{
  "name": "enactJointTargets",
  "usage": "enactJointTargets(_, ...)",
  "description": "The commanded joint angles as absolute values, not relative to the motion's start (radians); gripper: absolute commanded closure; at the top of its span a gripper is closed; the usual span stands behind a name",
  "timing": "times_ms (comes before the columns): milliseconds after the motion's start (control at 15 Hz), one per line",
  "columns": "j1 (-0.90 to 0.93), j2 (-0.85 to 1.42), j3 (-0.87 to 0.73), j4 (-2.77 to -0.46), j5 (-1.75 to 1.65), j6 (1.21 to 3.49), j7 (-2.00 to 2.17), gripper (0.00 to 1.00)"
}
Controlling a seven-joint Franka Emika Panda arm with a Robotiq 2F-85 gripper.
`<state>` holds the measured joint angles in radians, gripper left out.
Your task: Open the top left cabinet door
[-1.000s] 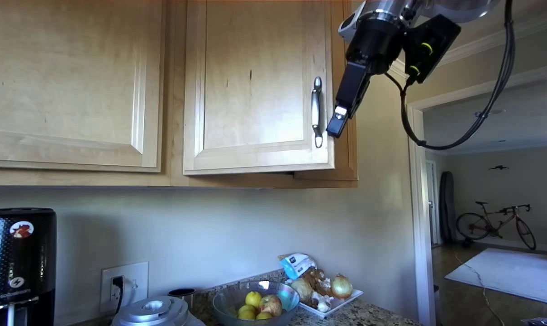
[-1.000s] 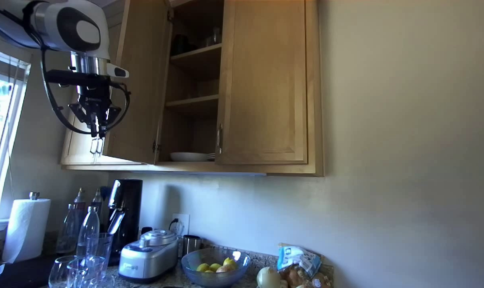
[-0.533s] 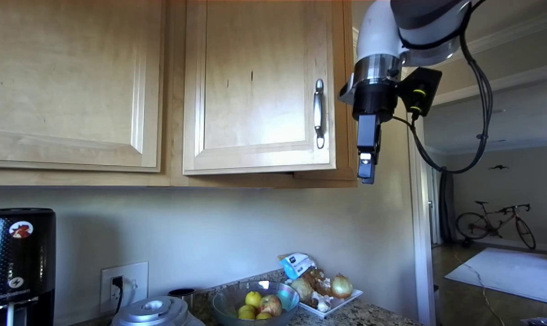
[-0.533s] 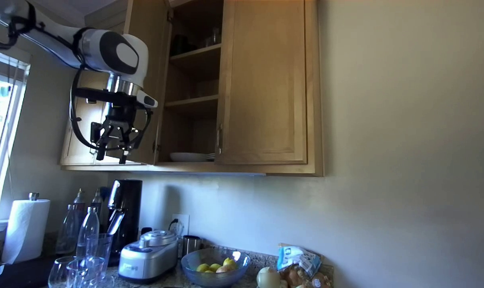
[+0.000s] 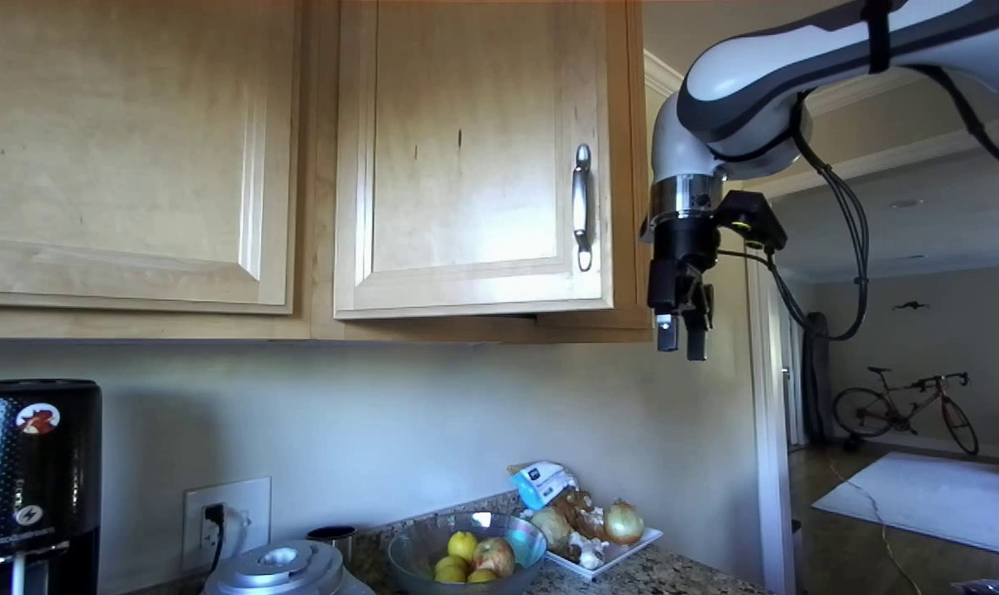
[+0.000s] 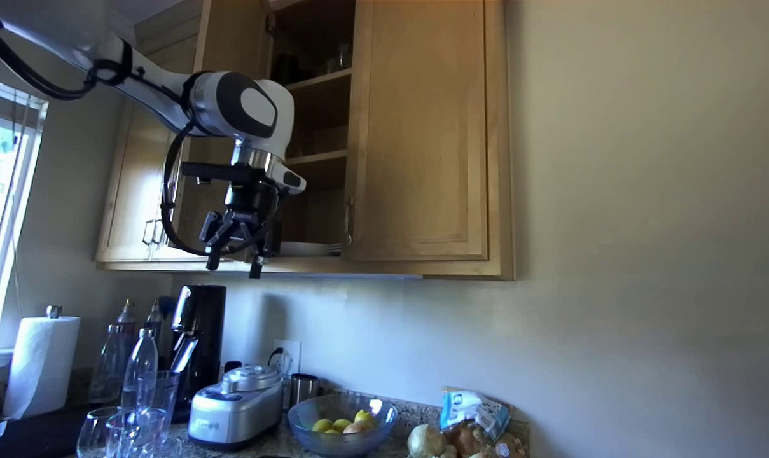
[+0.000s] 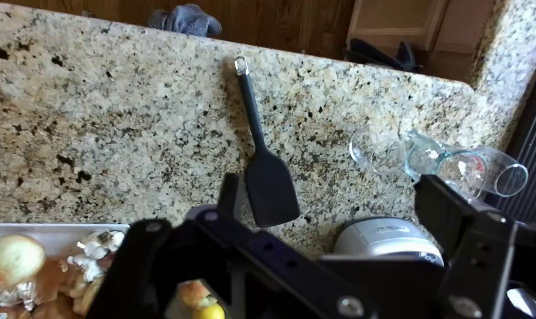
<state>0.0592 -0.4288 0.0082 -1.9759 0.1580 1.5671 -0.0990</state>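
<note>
The top left cabinet door [image 5: 466, 182] shows its honey-coloured framed panel and slim silver handle [image 5: 582, 207] in an exterior view. It stands swung out on its hinges; the inner face of the door [image 6: 235, 38] and the shelves behind it show in an exterior view. My gripper [image 5: 682, 349] points down to the right of the door and lower than the handle, apart from both. From the opposite angle the gripper [image 6: 234, 267] hangs in front of the opened cabinet, at its bottom rail. In the wrist view, the gripper [image 7: 327, 190] has its fingers spread wide with nothing between them.
A second door [image 6: 422, 127] stands right of the shelves, and plates [image 6: 304, 249] sit on the bottom shelf. Below are a coffee machine [image 6: 200, 331], food processor [image 6: 238, 404], fruit bowl [image 6: 343, 423] and glasses [image 6: 130, 432]. A dark spatula [image 7: 272, 190] lies on the granite counter.
My gripper has moved down and away from the door's handle edge, turning to point straight down. Its jaws have gone from shut to wide open. The door stands nearly as before.
</note>
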Motion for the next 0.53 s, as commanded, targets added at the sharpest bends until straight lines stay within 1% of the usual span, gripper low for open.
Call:
enactJointTargets(0, 0.056, -0.355, 0.007, -1.901, 0.167, 1.64, -0.098, 0.0)
enactJointTargets(267, 0.068, -0.234, 0.02, -1.782, 0.176, 1.722, -0.109, 0.0)
enactJointTargets(467, 0.07, -0.156, 0.029, -1.689, 0.185, 1.743, -0.111, 0.0)
